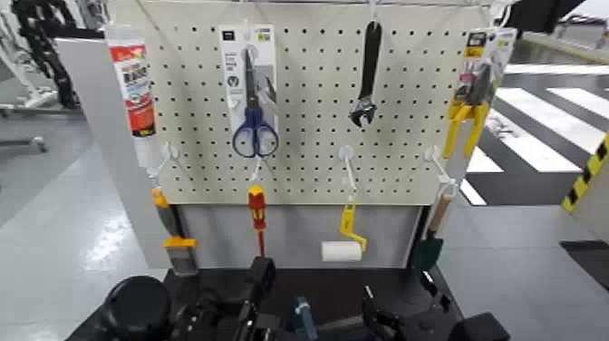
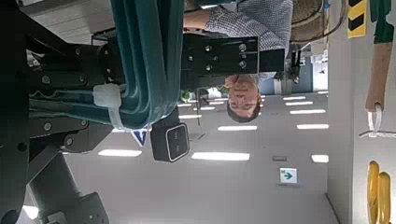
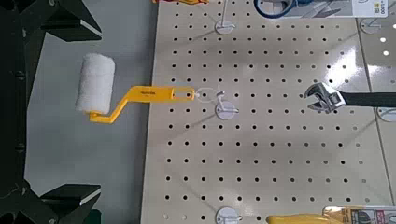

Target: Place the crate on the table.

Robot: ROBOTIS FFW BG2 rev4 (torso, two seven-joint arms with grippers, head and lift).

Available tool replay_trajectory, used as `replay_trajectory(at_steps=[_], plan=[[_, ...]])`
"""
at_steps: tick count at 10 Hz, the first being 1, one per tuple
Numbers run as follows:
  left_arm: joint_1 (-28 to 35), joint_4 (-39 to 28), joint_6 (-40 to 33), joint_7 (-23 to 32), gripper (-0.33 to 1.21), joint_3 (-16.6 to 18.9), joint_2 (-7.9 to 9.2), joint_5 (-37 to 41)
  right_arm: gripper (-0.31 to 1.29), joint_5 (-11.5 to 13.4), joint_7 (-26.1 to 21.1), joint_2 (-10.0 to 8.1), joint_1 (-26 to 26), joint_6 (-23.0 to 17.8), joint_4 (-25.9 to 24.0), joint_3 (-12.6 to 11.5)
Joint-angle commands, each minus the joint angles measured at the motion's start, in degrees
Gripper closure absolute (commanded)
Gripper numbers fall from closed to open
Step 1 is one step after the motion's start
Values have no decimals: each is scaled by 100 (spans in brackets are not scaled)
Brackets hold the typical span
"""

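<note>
Only a small upright blue-grey part of the crate (image 1: 305, 319) shows in the head view, at the bottom edge between my two arms, low over the black table (image 1: 337, 287). In the left wrist view the crate's thick teal-grey rim (image 2: 148, 51) fills the near field. My left gripper (image 2: 110, 93) is closed around the rim. That gripper (image 1: 243, 306) sits at the table's front, left of the crate part. My right gripper (image 1: 385, 322) is to the right of it. In the right wrist view its fingers (image 3: 58, 21) are spread apart and empty, facing the pegboard.
The cream pegboard (image 1: 308, 109) rises behind the table with a sealant tube (image 1: 134, 86), scissors (image 1: 254, 100), a wrench (image 1: 367, 77), pliers (image 1: 471, 109), a screwdriver (image 1: 258, 213) and a paint roller (image 1: 343, 249) (image 3: 98, 86). A person (image 2: 245, 56) stands beyond the left wrist. Grey floor lies on both sides.
</note>
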Motion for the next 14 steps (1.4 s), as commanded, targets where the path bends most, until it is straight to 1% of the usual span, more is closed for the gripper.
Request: replay_trajectory(at_steps=[1, 4, 6, 8, 11, 14], plan=[[-126, 111, -4, 0, 119, 12, 42, -105, 15, -9, -17, -18, -6, -43, 21, 9], [-319, 340, 5, 0, 119, 56, 103, -246, 15, -18, -35, -18, -15, -113, 65, 18], [-468, 507, -4, -184, 119, 21, 103, -430, 15, -53, -44, -26, -33, -148, 91, 35], [-670, 639, -136, -668, 119, -84, 121, -843, 15, -70, -44, -26, -42, -166, 109, 44], [-978, 981, -347, -1450, 119, -225, 103, -1520, 15, -105, -44, -35, -50, -183, 135, 71], [-1189, 1306, -672, -2030, 119, -489, 50, -1828, 15, -141, -44, -26, -68, -227, 170, 88]])
